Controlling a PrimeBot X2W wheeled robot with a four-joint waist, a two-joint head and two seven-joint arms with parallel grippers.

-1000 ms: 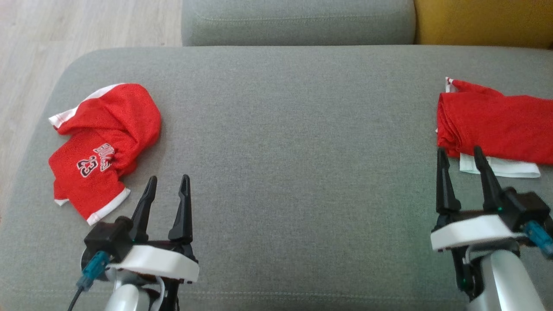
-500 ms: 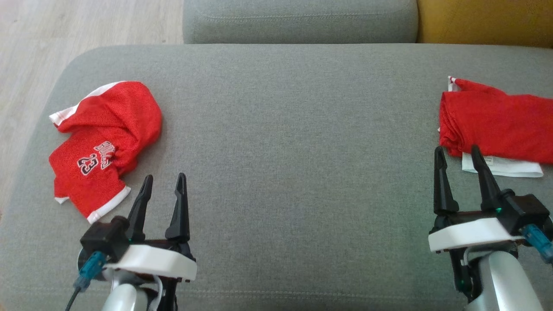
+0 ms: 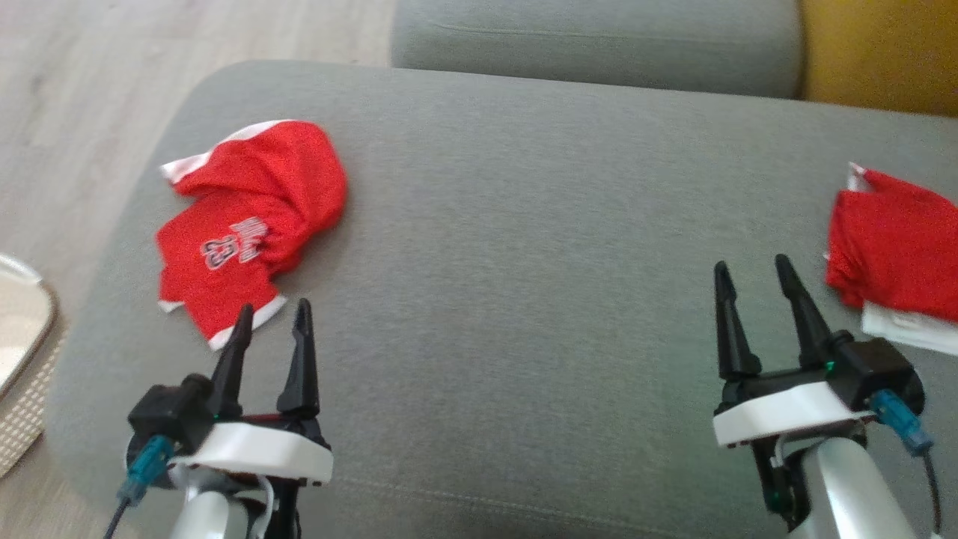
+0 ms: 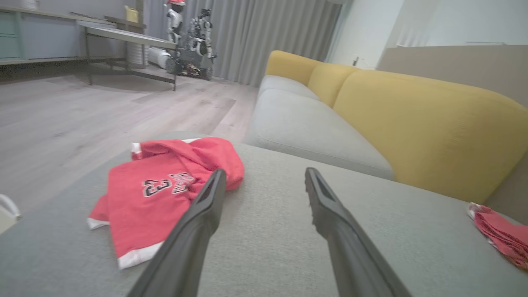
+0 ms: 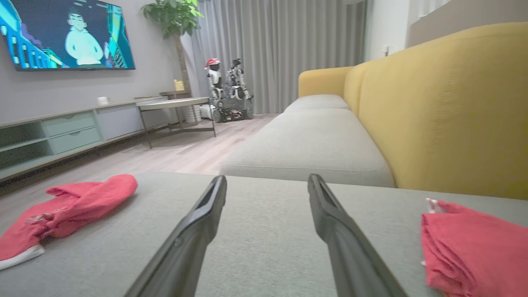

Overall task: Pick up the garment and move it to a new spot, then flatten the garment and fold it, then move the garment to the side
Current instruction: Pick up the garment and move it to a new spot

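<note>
A crumpled red garment (image 3: 254, 217) with white trim and a "23" print lies at the left end of the grey cushion (image 3: 524, 224). My left gripper (image 3: 274, 305) is open and empty, its fingertips just short of the garment's near white hem. In the left wrist view the garment (image 4: 156, 194) lies ahead and to the left of the open left gripper (image 4: 265, 171). My right gripper (image 3: 751, 262) is open and empty over bare cushion. The right wrist view shows the right gripper (image 5: 267, 177) with the garment (image 5: 70, 204) far to its left.
A second red cloth, folded (image 3: 898, 254), lies at the cushion's right end, close to the right gripper. A grey sofa seat (image 3: 599, 37) and its yellow back (image 3: 883, 52) lie beyond. Wooden floor (image 3: 75, 112) and a pale rimmed object (image 3: 22, 322) are at the left.
The head view has swung to the left, so everything sits further right in it. The left gripper's tips now reach the garment's near hem. Both grippers stay open.
</note>
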